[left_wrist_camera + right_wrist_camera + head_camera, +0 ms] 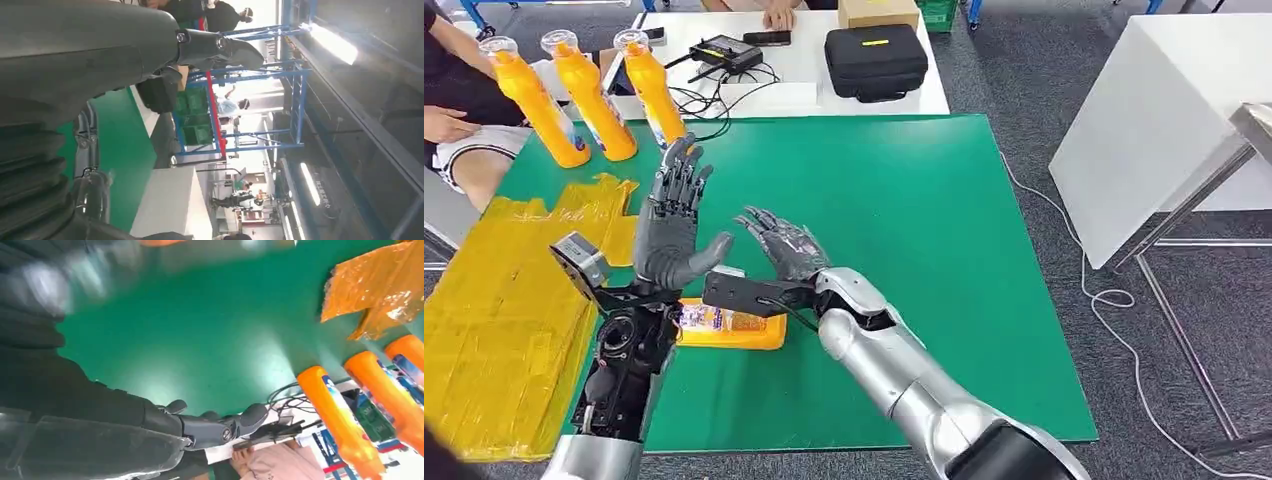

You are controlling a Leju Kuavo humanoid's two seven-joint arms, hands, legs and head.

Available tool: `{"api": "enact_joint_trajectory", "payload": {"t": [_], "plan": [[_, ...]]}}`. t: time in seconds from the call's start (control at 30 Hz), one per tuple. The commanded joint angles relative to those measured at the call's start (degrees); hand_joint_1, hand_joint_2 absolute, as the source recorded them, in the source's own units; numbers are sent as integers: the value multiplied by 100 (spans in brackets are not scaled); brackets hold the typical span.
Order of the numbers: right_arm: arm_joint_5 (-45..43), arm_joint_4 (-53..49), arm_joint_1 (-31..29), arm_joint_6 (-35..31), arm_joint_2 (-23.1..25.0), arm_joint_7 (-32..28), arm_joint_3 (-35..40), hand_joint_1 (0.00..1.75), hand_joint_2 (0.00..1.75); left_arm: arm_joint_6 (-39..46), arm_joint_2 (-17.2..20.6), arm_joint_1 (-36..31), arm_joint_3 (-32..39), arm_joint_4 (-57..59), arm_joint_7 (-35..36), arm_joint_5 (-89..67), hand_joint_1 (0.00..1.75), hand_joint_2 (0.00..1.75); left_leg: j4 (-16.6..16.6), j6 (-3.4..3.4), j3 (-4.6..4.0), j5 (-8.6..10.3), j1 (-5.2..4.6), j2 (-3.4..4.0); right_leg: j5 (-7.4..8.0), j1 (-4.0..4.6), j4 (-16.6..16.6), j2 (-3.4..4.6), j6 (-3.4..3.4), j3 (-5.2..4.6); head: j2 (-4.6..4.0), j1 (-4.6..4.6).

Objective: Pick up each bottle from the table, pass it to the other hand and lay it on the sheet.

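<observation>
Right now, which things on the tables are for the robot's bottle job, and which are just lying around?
For the job:
three standing orange bottles
lying orange bottle
yellow sheet
left robot hand and right robot hand, both empty

Just lying around:
black case
cardboard box
black device with cables

I see three bottles [589, 95] standing side by side at the table's [924, 250] far left corner; a fourth bottle [729, 325] lies near me, below my hands, the sheet [504, 310] to its left.
</observation>
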Motion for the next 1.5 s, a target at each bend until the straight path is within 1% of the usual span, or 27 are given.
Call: {"api": "enact_joint_trajectory", "payload": {"t": [0.03, 0.07, 0.1, 0.13, 0.23, 0.33, 0.37, 0.4, 0.5, 0.53, 0.73, 0.8, 0.83, 0.87, 0.9, 0.97, 1.0, 1.07, 1.1, 1.13, 1.17, 1.2, 1.23, 1.27, 1.37, 1.47, 1.5], "plan": [[-250, 258, -56, 475, -59, 41, 602, 0, 175, 4, 41, 78, -239, -365, 139, 29, 0, 175, -15, 4, 51, -16, 3, -8, -20, 6, -14, -23, 5, 53, 0, 0], [-300, 230, -12, 517, -59, 40, 725, 0, 175, 3, 37, 82, -251, -371, 146, 36, 0, 175, -9, 2, 25, -8, 1, -3, -10, 2, -7, -12, 3, 25, 0, 0], [-415, 210, 25, 543, -59, 50, 920, 0, 175, 6, 36, 79, -267, -372, 156, 50, 0, 175, -14, 3, 46, -16, 3, -3, -17, 6, -13, -16, 4, 47, 0, 0], [-539, 185, 61, 517, -59, 75, 1106, 0, 175, 19, 34, 82, -279, -379, 160, 66, 0, 175, -8, 2, 30, -11, 3, -2, -12, 5, -9, -12, 3, 31, 0, 0], [-539, 185, 61, 517, -59, 75, 1106, 0, 175, 19, 34, 82, -279, -379, 160, 66, 0, 175, -6, 2, 19, -7, 1, -2, -7, 2, -6, -9, 3, 19, 0, 0], [-556, 202, 45, 517, -59, 80, 1117, 0, 175, 18, 37, 80, -279, -378, 160, 69, 0, 175, -8, 3, 32, -10, 2, -6, -12, 4, -8, -16, 4, 34, 0, 0], [-640, 216, 33, 555, -59, 64, 1194, 0, 175, 25, 40, 90, -282, -389, 156, 80, 0, 175, -5, 3, 19, -6, 0, -5, -8, 2, -4, -13, 4, 21, 0, 0], [-665, 191, 62, 577, -59, 53, 1255, 0, 175, 27, 45, 98, -281, -411, 150, 85, 0, 175, -8, 4, 30, -9, 1, -4, -10, 3, -7, -15, 5, 32, 0, 0], [-1320, 123, 148, 566, -59, -58, 1798, 0, 175, 70, 88, 216, -302, -619, 156, 139, 0, 175, -8, 2, 23, -8, 1, -1, -8, 3, -7, -10, 3, 24, 0, 0], [-1383, 96, 170, 559, -59, -59, 1867, 0, 175, 70, 96, 231, -301, -631, 159, 145, 0, 175, -13, 3, 39, -12, 3, 1, -12, 5, -12, -11, 4, 40, 0, 0], [-1418, 33, 222, 594, -59, -53, 1964, 0, 175, 81, 93, 275, -305, -659, 164, 143, 0, 175, -8, 2, 20, -8, -1, -2, -9, 1, -5, -10, 3, 20, 0, 0], [-1467, 33, 228, 560, -59, 7, 2197, 0, 175, 102, 89, 355, -310, -786, 162, 148, 0, 175, -13, 4, 45, -15, 3, -2, -16, 5, -11, -15, 5, 46, 0, 0], [-1528, 56, 236, 522, -59, 89, 2368, 0, 175, 113, 90, 433, -322, -926, 162, 150, 0, 175, -7, 3, 20, -7, 0, 3, -6, 1, -6, -4, 3, 19, 0, 0], [-1621, 98, 222, 472, -59, 202, 2527, 0, 175, 122, 97, 493, -340, -1058, 168, 150, 0, 175, -11, 3, 35, -12, 0, 5, -10, 2, -9, -5, 5, 34, 0, 0], [-1688, 146, 204, 417, -59, 309, 2676, 0, 175, 133, 103, 542, -353, -1174, 175, 152, 0, 175, -8, 3, 20, -7, 0, 4, -6, 1, -6, -3, 3, 20, 0, 0], [-1746, 235, 193, 410, -59, 359, 2735, 0, 175, 129, 110, 605, -369, -1344, 184, 153, 0, 175, -11, 4, 39, -15, 3, 4, -13, 5, -10, -8, 4, 40, 0, 0], [-1758, 299, 179, 376, -59, 415, 2793, 0, 175, 118, 123, 662, -392, -1494, 210, 151, 0, 175, -7, 2, 20, -8, 2, 1, -8, 3, -6, -8, 3, 22, 0, 0], [-1720, 396, 136, 334, -59, 674, 2961, 0, 175, 94, 116, 698, -435, -1652, 271, 153, 0, 175, -13, 3, 44, -16, 2, -1, -17, 5, -10, -15, 5, 46, 0, 0], [-1704, 406, 131, 327, -59, 705, 2989, 0, 175, 97, 111, 701, -439, -1670, 275, 152, 0, 175, -6, 2, 19, -8, 1, -1, -9, 2, -5, -10, 3, 21, 0, 0], [-1703, 421, 125, 329, -59, 709, 2992, 0, 175, 95, 102, 692, -451, -1681, 291, 148, 0, 175, -10, 3, 34, -13, 2, -2, -14, 4, -8, -14, 4, 35, 0, -2], [-1613, 441, 115, 231, -59, 830, 3077, 0, 175, 101, 100, 694, -459, -1703, 304, 142, 0, 175, -7, 2, 18, -7, 0, -4, -9, 1, -5, -12, 3, 20, 0, 0], [-1529, 459, 106, 178, -59, 1013, 3161, 0, 175, 110, 95, 699, -459, -1734, 310, 139, 0, 175, -9, 3, 28, -10, 2, -6, -12, 4, -7, -17, 4, 31, 0, 0], [-1405, 492, 93, 173, -59, 1275, 3282, 0, 175, 127, 90, 721, -450, -1802, 326, 133, 0, 175, -11, 4, 40, -14, 2, -7, -16, 5, -9, -20, 5, 43, 0, 0], [-1375, 500, 89, 243, -59, 1426, 3323, 0, 175, 141, 85, 744, -440, -1866, 347, 128, 0, 175, -7, 3, 23, -9, 1, -3, -10, 2, -5, -13, 4, 25, -2, 0], [-1339, 538, 94, 311, -59, 1538, 3364, 0, 175, 146, 90, 754, -435, -1914, 366, 122, 0, 175, -8, 3, 31, -11, 2, -2, -12, 3, -7, -13, 4, 33, 0, 0], [-1142, 645, 57, 373, -59, 1914, 3495, 0, 175, 180, 94, 853, -418, -2113, 441, 93, 0, 175, -6, 2, 16, -6, -1, -3, -7, 0, -4, -11, 2, 17, 0, -2], [-1080, 678, 51, 318, -59, 1989, 3511, 0, 175, 188, 110, 891, -419, -2165, 463, 82, 0, 175, -10, 3, 29, -9, 1, -8, -13, 2, -7, -19, 4, 31, 0, -2]]}}
